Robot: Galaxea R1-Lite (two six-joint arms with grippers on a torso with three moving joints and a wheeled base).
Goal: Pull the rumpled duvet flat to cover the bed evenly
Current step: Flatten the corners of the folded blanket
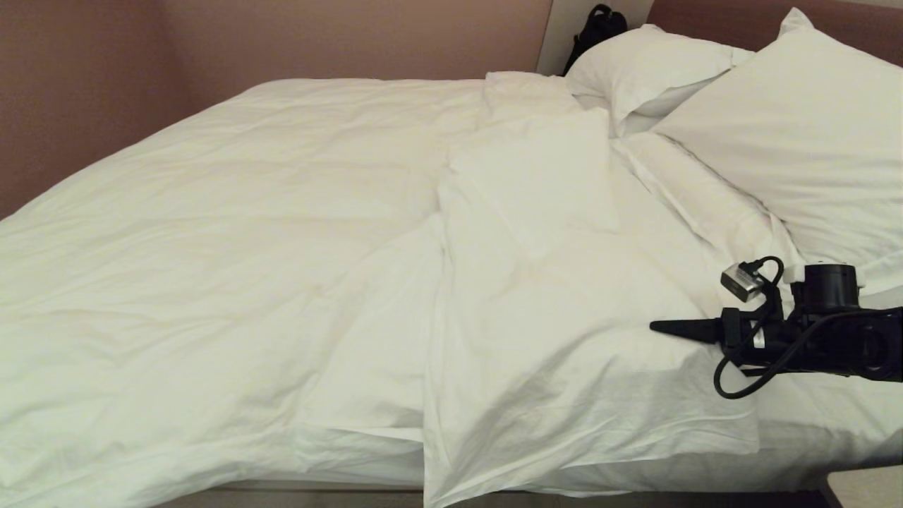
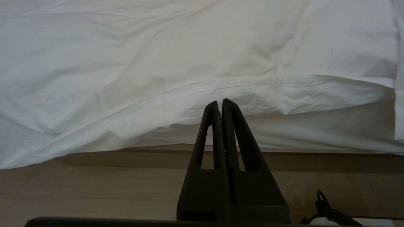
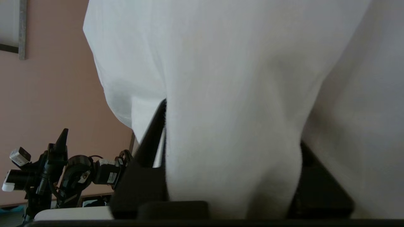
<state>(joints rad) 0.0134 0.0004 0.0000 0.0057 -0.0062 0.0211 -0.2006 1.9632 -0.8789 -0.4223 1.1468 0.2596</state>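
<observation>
The white duvet (image 1: 233,233) lies rumpled over the bed (image 1: 296,496), smoother on the left. A flap of it (image 1: 536,296) is folded back across the middle. My right gripper (image 1: 652,327) reaches in from the right, level and pointing left. One black finger lies on top of the cloth and the other is hidden. In the right wrist view a thick wad of duvet (image 3: 233,94) fills the space between the right gripper's (image 3: 233,132) fingers. My left gripper (image 2: 220,102) is shut and empty, low before the duvet's hanging edge (image 2: 189,94).
Two plump pillows (image 1: 797,134) (image 1: 656,63) lean at the far right against the headboard (image 1: 712,21). A black bag (image 1: 596,28) sits behind them. Pink wall (image 1: 92,77) runs along the far side. Wooden floor (image 2: 94,189) lies below the bed's edge.
</observation>
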